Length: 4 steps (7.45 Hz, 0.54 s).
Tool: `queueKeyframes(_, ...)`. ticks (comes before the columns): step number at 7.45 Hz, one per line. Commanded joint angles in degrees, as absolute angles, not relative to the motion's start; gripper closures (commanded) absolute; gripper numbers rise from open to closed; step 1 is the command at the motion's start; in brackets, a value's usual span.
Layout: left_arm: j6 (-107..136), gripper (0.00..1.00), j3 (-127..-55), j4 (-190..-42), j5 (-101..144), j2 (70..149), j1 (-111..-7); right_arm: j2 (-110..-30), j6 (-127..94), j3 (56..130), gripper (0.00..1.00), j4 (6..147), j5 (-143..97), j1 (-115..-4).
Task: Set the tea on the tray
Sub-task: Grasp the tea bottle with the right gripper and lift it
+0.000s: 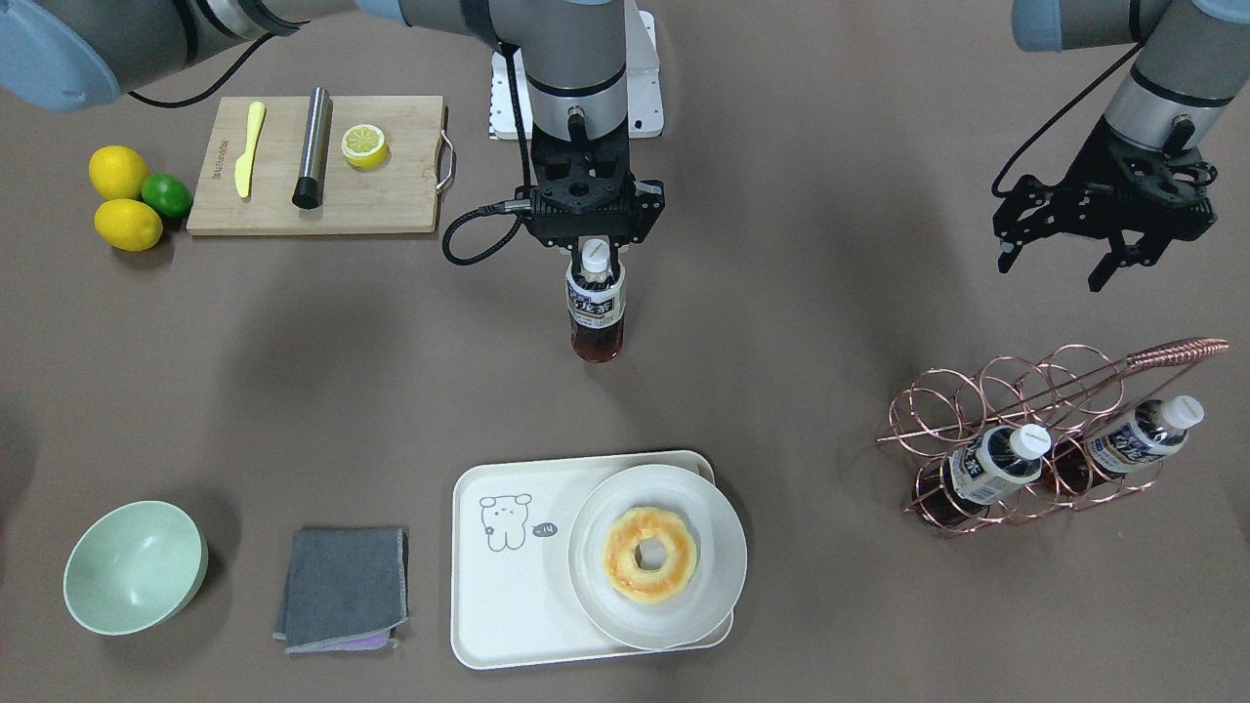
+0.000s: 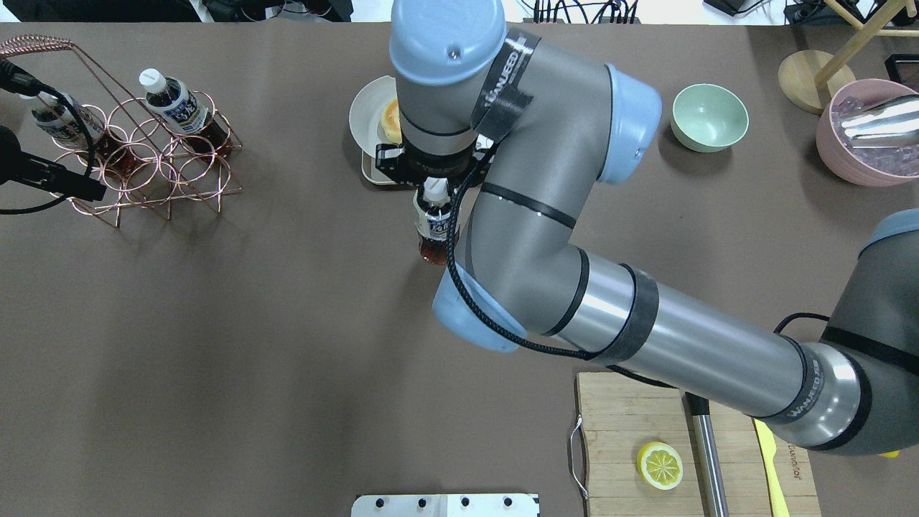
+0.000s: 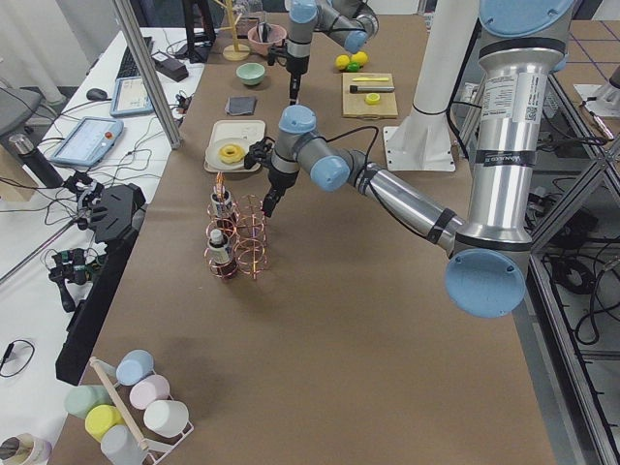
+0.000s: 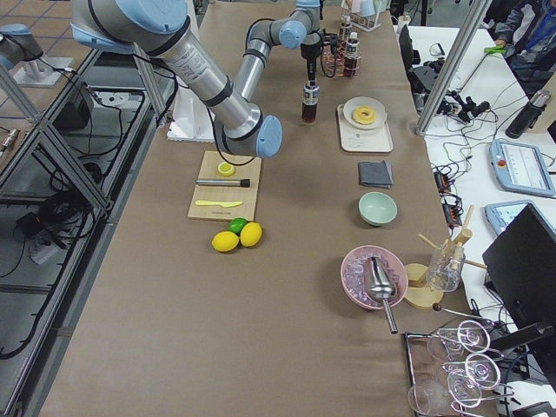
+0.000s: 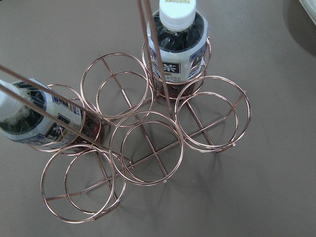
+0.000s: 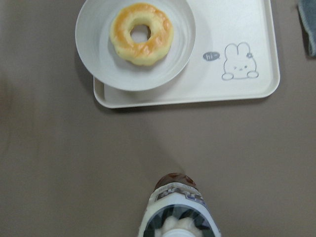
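Overhead, the right arm [image 2: 546,179] hides most of the tray [image 2: 370,174].

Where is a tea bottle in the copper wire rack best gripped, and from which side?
At the neck under the white cap, from above: the bottle stands upright, the rack's rings enclose its body, and the handle rods pass close beside the cap.

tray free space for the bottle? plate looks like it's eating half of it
Free: the tray end with the bear drawing, between the plate and the rim toward the grey cloth. Crowded: the other end, where the plate with the donut overhangs the rim. Bare table lies between tea and tray.
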<state>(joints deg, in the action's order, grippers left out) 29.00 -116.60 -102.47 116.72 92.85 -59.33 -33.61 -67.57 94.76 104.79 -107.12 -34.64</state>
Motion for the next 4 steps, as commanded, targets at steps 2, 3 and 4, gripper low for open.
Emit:
queueKeyframes(2,29.2,0.03,-118.6,-102.5,116.8,90.9,-60.0,-30.3,-53.6,80.2,1.00,99.4,-112.9,-48.1)
queueKeyframes(3,29.4,0.03,-119.4,-102.5,116.8,90.3,-60.1,-27.8,-52.3,72.2,1.00,93.9,-113.6,-50.2)
queueKeyframes(4,31.2,0.03,-119.8,-102.7,116.8,90.4,-60.1,-26.8,-50.6,67.5,1.00,91.7,-113.9,-50.9)
